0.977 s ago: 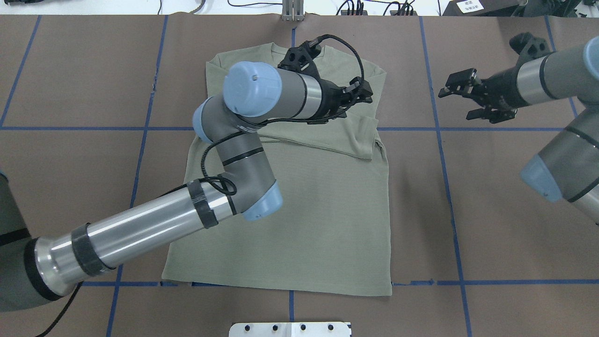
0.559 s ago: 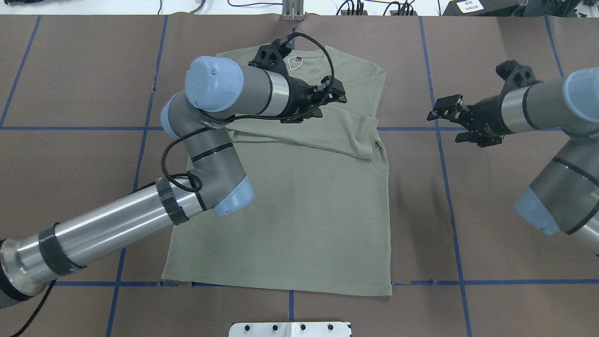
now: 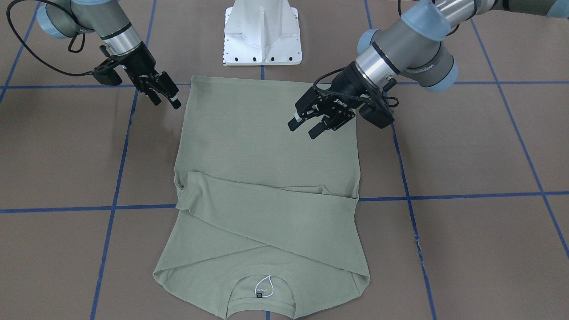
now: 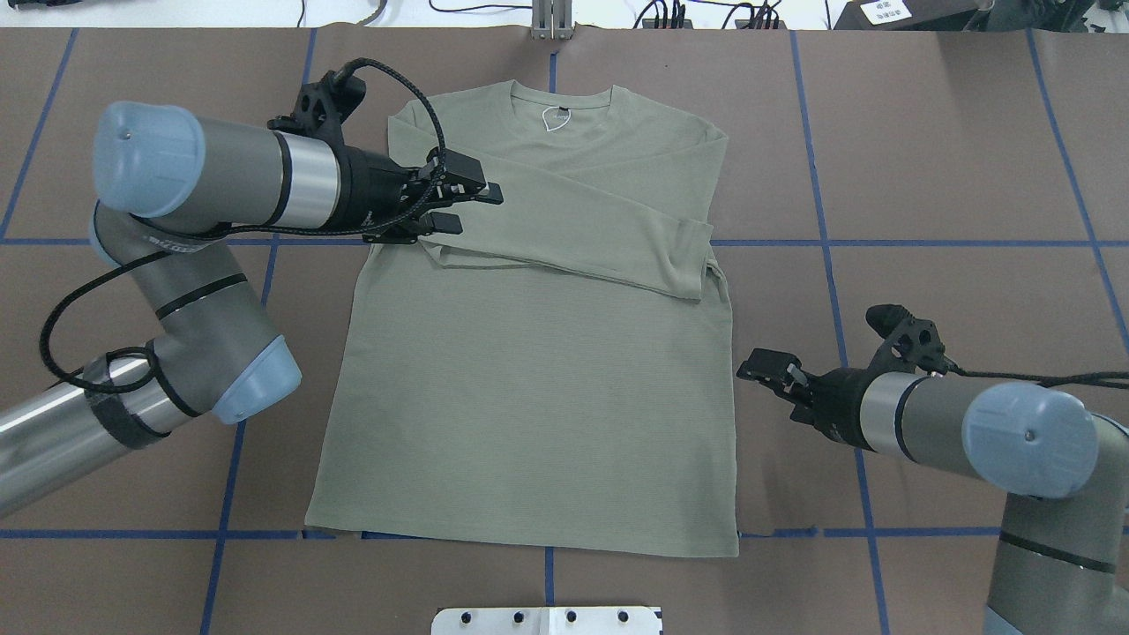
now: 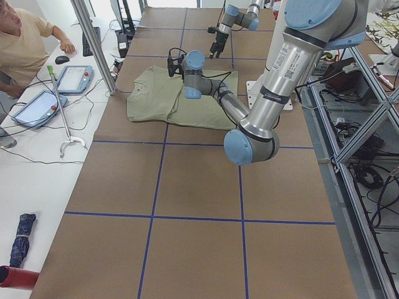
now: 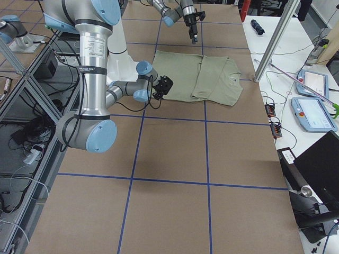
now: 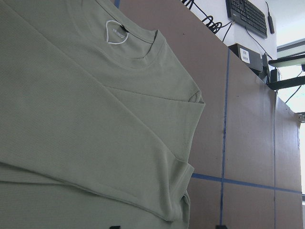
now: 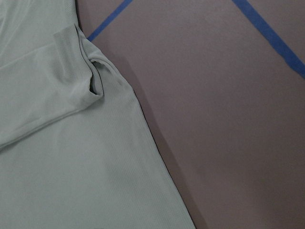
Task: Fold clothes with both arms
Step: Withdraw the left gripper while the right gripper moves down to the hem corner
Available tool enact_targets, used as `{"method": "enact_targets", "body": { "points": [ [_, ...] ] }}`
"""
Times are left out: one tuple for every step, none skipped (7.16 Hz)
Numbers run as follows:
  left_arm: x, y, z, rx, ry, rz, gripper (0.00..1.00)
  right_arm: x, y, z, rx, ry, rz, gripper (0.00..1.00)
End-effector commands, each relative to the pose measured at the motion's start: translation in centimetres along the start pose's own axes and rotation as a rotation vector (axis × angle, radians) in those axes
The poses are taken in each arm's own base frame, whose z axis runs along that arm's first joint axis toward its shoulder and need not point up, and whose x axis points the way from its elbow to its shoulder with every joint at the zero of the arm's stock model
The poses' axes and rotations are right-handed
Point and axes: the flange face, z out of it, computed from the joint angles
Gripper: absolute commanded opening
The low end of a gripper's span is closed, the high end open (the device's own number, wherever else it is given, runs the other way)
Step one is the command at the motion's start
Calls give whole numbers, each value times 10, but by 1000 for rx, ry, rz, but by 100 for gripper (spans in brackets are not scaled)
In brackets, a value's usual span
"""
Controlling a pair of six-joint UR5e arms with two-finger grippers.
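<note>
The pale sage-green shirt (image 4: 547, 397) lies flat on the brown table, collar away from the robot, with both sleeves folded across the chest. Its neck label (image 4: 556, 116) with a white loop shows, also in the front view (image 3: 262, 290). My left gripper (image 4: 476, 210) is open and empty, raised over the shirt's left shoulder side; it also shows in the front view (image 3: 302, 130). My right gripper (image 4: 764, 377) is open and empty, just off the shirt's right side edge; it also shows in the front view (image 3: 166, 103). The wrist views show the shirt (image 7: 95, 119) (image 8: 71, 167) and the table.
The white pedestal base (image 3: 262, 35) stands at the robot's edge, close to the hem. Blue tape lines (image 4: 847, 353) grid the brown cover. Cables (image 4: 706, 13) run along the far edge. An operator (image 5: 25, 37) and tablets are beyond the table's far side.
My left gripper has drawn back leftward across the shirt's chest, staying open. My right gripper has swung from the far right down toward the shirt's right side edge.
</note>
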Motion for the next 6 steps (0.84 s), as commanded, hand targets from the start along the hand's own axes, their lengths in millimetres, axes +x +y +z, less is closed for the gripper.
{"method": "enact_targets", "body": {
  "points": [
    [-4,16,-36,-1,27,7,79,24,60,-8,41,38,45,98],
    [-7,19,-33,-10,19,3,80,31,88,-4,74,54,28,98],
    [-7,20,-33,-11,21,4,80,29,100,2,79,68,60,97],
    [-6,21,-32,-11,20,4,80,16,113,19,119,107,80,97],
    [-9,21,-30,-12,16,2,80,-1,128,34,147,133,106,97],
    [-10,20,-29,-12,13,2,80,-3,132,35,145,137,105,97]
  ]
}}
